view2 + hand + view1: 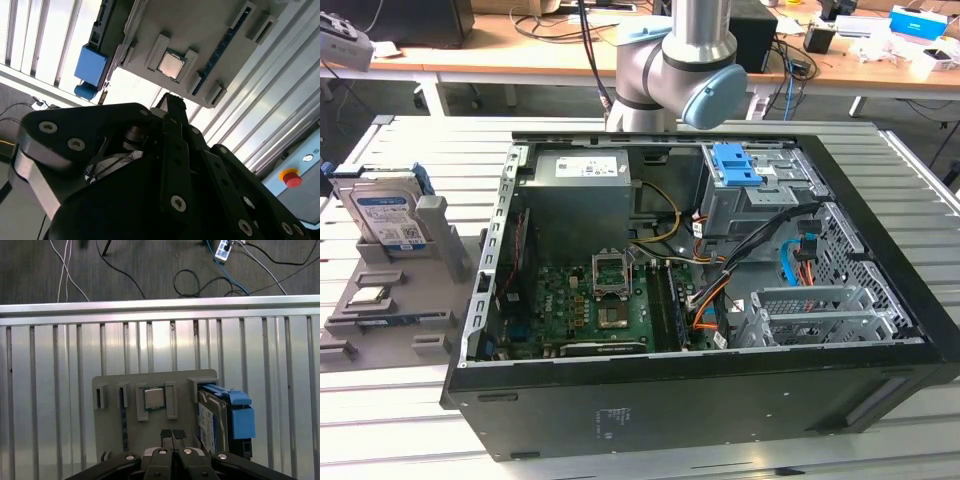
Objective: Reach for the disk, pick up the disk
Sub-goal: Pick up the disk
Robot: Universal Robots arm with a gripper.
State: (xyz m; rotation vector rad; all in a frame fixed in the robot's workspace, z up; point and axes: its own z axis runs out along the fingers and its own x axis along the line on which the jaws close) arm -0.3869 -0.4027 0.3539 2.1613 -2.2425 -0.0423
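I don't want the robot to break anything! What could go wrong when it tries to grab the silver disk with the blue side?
The black claw is shut and seems aimed at the grey plastic holder, between the small square silver chip and the flat silver-grey disk with its blue bracket. It might miss the disk or knock the chip.
The disk stands on edge in a holder slot, so it could jam or tip when lifted.

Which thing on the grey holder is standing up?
The disk with the blue side bracket: it stands on edge, leaning, in the grey holder, while the square chip lies flat.
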